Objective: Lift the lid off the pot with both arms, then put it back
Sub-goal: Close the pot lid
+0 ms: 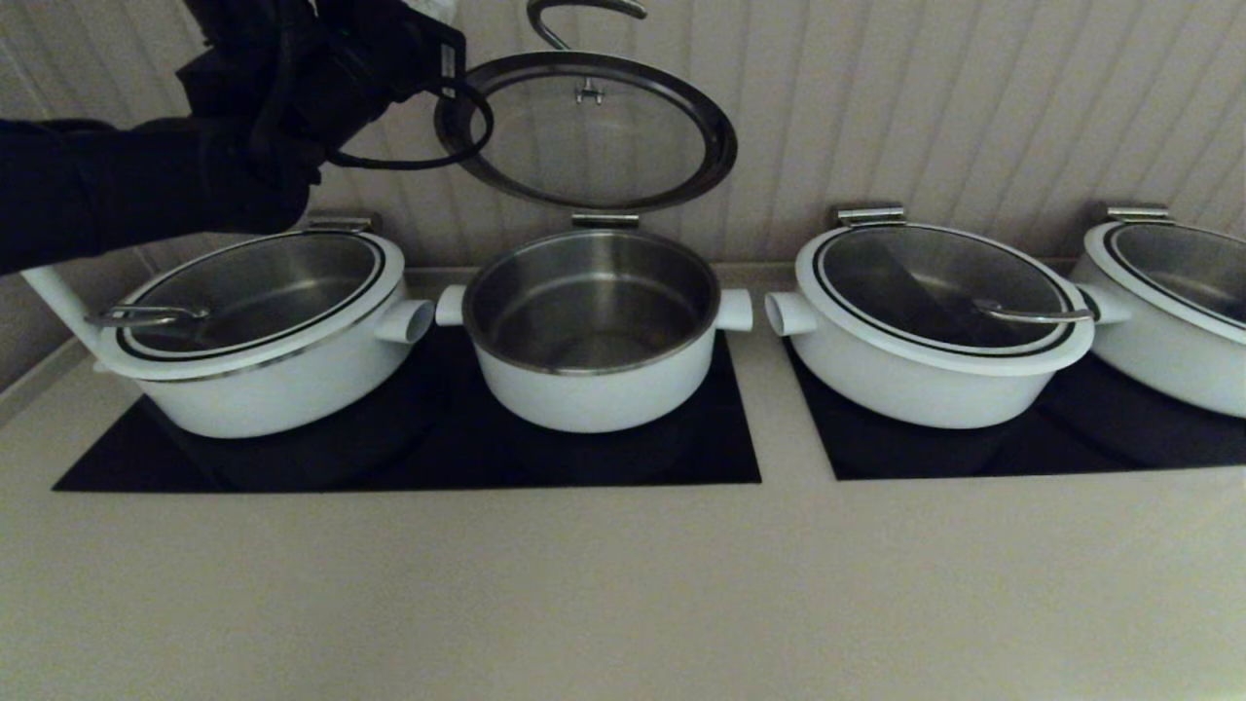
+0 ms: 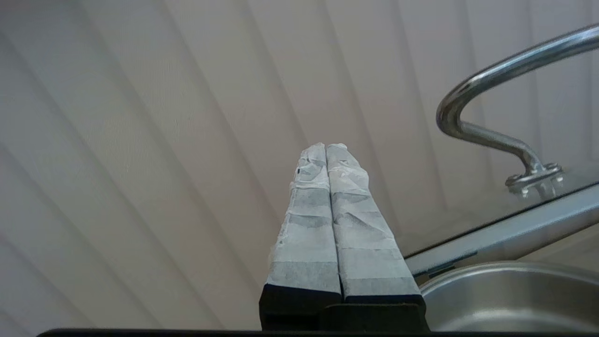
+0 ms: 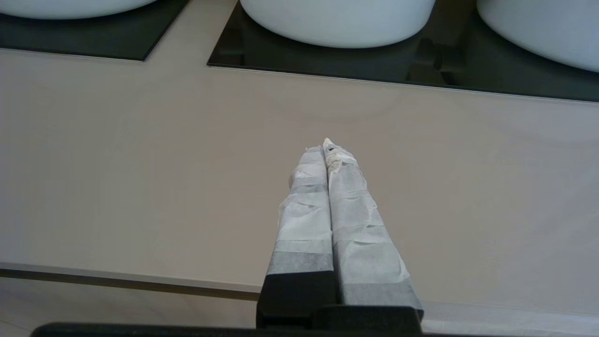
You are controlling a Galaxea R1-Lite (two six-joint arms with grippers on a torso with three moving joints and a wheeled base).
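the lid stands swung up on its rear hinge above the open pot, so the lifting half looks done and the closing half is left. the left gripper has its jaws pressed together on nothing, with the lid's steel handle off to one side of the tips, apart from them. the right gripper, jaws also closed and empty, hangs over the bare counter short of the pots.
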